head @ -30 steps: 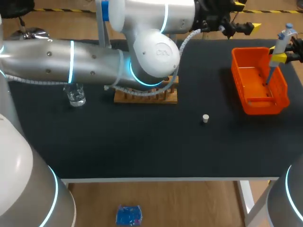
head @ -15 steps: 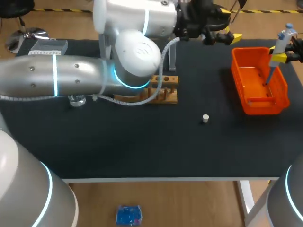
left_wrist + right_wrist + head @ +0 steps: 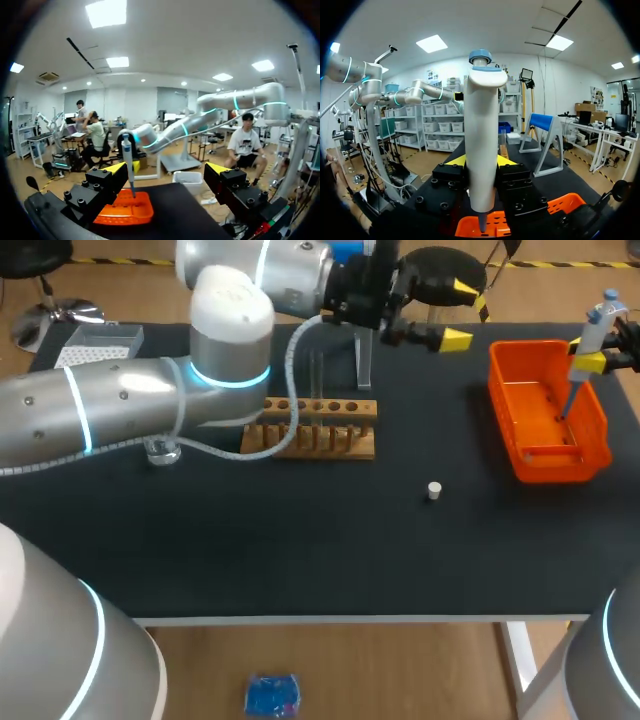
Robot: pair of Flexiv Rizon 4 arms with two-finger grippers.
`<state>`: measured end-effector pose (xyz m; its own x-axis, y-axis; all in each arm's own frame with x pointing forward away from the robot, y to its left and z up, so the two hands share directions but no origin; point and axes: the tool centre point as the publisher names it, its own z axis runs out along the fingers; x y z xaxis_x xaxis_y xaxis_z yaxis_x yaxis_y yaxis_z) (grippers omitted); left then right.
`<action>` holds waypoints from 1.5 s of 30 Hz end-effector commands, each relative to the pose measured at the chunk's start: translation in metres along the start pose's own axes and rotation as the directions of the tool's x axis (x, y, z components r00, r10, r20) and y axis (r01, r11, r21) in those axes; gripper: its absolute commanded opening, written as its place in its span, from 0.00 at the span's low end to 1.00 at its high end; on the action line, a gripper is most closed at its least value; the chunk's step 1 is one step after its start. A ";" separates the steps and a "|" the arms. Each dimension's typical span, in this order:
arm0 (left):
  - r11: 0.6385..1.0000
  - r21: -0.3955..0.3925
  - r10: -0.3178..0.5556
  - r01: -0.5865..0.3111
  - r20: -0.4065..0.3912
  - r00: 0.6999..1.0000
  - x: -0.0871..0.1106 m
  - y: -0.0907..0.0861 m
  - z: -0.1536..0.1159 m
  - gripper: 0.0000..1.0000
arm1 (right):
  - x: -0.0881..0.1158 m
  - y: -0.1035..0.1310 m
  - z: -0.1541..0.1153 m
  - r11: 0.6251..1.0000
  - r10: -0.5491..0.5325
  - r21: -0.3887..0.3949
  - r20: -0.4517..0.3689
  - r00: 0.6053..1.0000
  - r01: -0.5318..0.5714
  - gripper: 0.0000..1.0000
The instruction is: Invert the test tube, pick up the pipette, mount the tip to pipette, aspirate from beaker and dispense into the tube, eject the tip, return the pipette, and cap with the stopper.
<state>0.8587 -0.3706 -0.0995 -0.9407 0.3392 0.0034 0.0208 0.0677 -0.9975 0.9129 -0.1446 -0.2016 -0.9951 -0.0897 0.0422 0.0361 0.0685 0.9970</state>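
My right gripper (image 3: pixel 603 358) holds the white, blue-capped pipette (image 3: pixel 592 332) upright at the table's right edge, its thin lower end inside the orange bin (image 3: pixel 545 455). In the right wrist view both fingers press the pipette (image 3: pixel 481 145) from two sides, with the bin (image 3: pixel 565 202) below. My left gripper (image 3: pixel 456 312) hovers open and empty at the back, between the wooden tube rack (image 3: pixel 318 430) and the bin. From the left wrist, the gripper (image 3: pixel 167 172) faces the pipette (image 3: pixel 128 162) and bin (image 3: pixel 125 214). A white stopper (image 3: pixel 434 490) lies mid-table. The left arm partly hides the beaker (image 3: pixel 160 451).
A grey upright stand (image 3: pixel 363 362) rises behind the rack, close under my left wrist. A grey tip box (image 3: pixel 98 341) sits at the back left. The left arm's long forearm (image 3: pixel 100 410) spans the left half of the table above the beaker.
My left arm has swung leftward, uncovering the rack; its open gripper moved left, away from the bin. The right arm and pipette have stayed put.
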 end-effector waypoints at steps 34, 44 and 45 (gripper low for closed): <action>0.988 -0.094 -0.096 0.126 0.275 0.957 0.142 -0.007 0.012 1.00 | -0.001 0.001 0.000 1.000 0.000 0.003 -0.002 1.000 0.000 0.00; 0.989 -0.084 -0.093 0.120 0.276 0.957 0.138 -0.002 0.005 1.00 | -0.001 0.001 0.000 1.000 0.000 0.003 -0.002 1.000 0.000 0.00; 0.990 -0.092 -0.078 0.106 0.272 0.959 0.135 0.001 -0.001 1.00 | -0.001 0.001 0.000 1.000 0.000 0.003 -0.002 1.000 0.000 0.00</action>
<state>0.7296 -0.3331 -0.0938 -0.9927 0.0926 0.0776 -0.0580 0.1983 -0.9784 0.9129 -0.1445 -0.2016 -0.9951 -0.0898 0.0422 0.0361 0.0684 0.9970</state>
